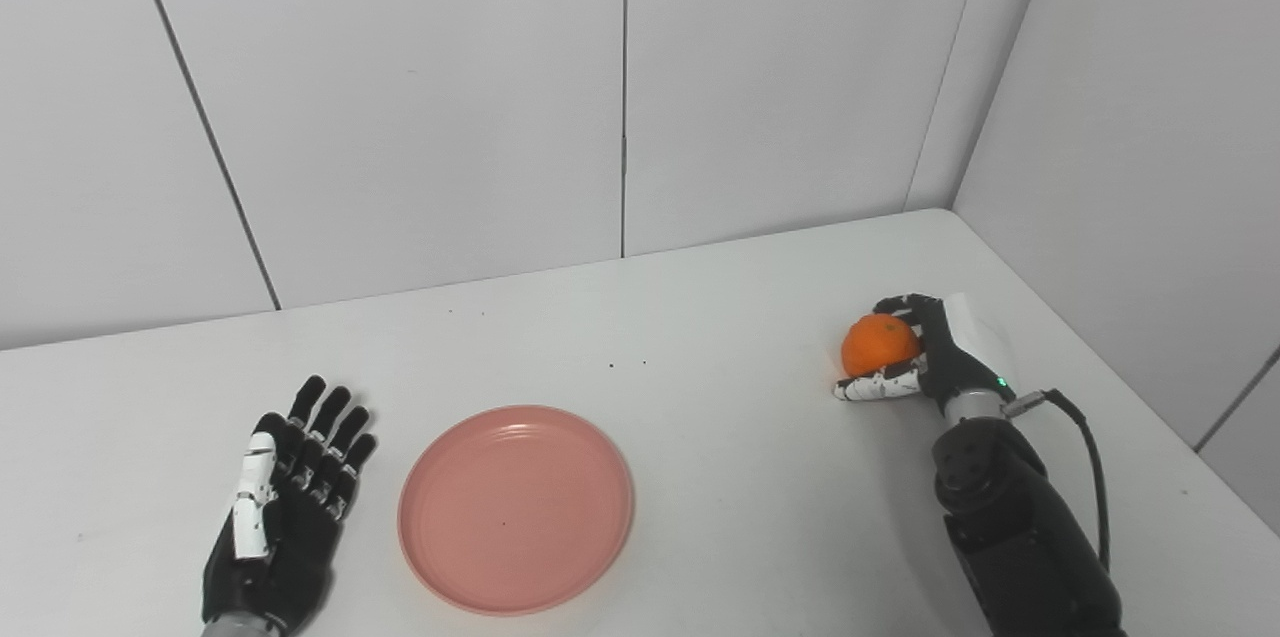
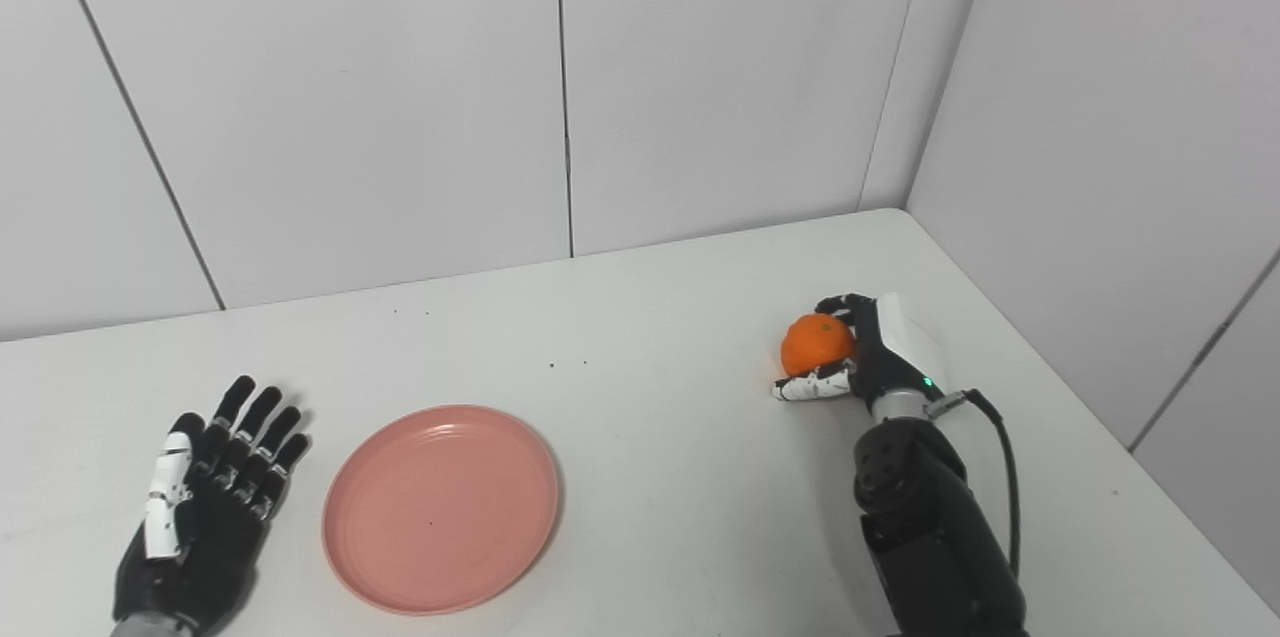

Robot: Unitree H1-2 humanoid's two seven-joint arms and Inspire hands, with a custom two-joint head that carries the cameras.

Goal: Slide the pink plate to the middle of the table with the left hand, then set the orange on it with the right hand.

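Observation:
The pink plate (image 1: 516, 507) lies flat on the white table (image 1: 700, 317), left of centre near the front edge. To its left my left hand (image 1: 285, 507) rests palm up with its fingers spread, a small gap from the plate's rim, holding nothing. Over on the right side of the table, the orange (image 1: 879, 344) sits inside my right hand (image 1: 925, 357), whose fingers curl round its far side while the thumb lies along its near side. Whether the orange still touches the table cannot be told.
White wall panels (image 1: 620, 87) stand behind the table and along its right side. The table's right edge (image 1: 1130, 387) runs close to my right arm (image 1: 1010, 527). A black cable (image 1: 1095, 477) loops from the right wrist. Several tiny dark specks (image 1: 628, 364) dot the tabletop.

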